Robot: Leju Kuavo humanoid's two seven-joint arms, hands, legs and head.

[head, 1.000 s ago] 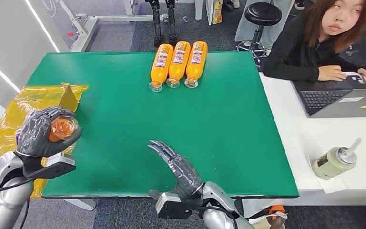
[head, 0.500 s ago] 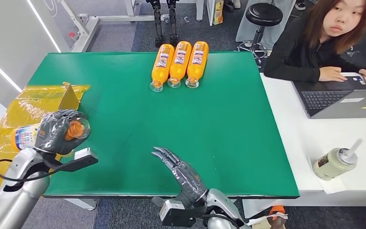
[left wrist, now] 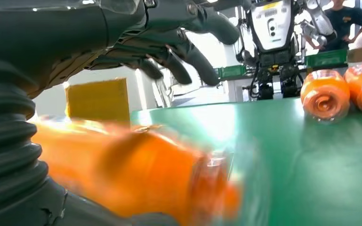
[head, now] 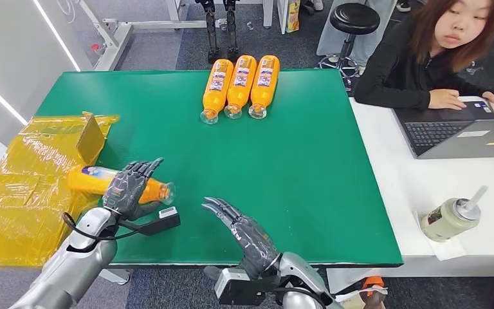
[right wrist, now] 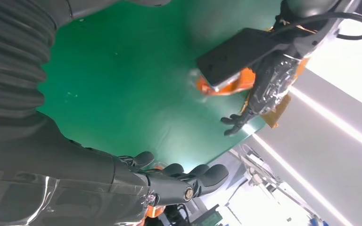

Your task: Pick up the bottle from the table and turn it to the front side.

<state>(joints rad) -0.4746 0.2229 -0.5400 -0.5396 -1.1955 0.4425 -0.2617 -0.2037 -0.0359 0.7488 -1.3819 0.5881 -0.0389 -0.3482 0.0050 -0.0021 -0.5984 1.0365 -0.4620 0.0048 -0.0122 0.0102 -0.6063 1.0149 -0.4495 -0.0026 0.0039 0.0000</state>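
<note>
An orange bottle (head: pixel 87 178) lies on its side at the left edge of the green table (head: pixel 296 161), its clear cap end toward the table's middle. My left hand (head: pixel 127 190) lies over its neck end with the fingers (left wrist: pixel 184 56) stretched out straight above it, not wrapped round it. The left wrist view shows the bottle (left wrist: pixel 136 179) blurred beneath the palm. My right hand (head: pixel 244 232) hovers open near the table's front edge, to the right of the bottle, with nothing in it. The right wrist view shows the bottle (right wrist: pixel 226 84) under the left hand (right wrist: pixel 266 89).
Three more orange bottles (head: pixel 240 85) lie side by side at the table's far edge. A yellow wrapped box (head: pixel 19 187) adjoins the table's left side. On the right a person (head: pixel 424 58) sits at a laptop (head: pixel 457 132) on a white table with a lidded cup (head: pixel 451 220).
My left hand has come down and to the right from a raised grip, laid the bottle on the table and spread its fingers. The right hand has barely moved.
</note>
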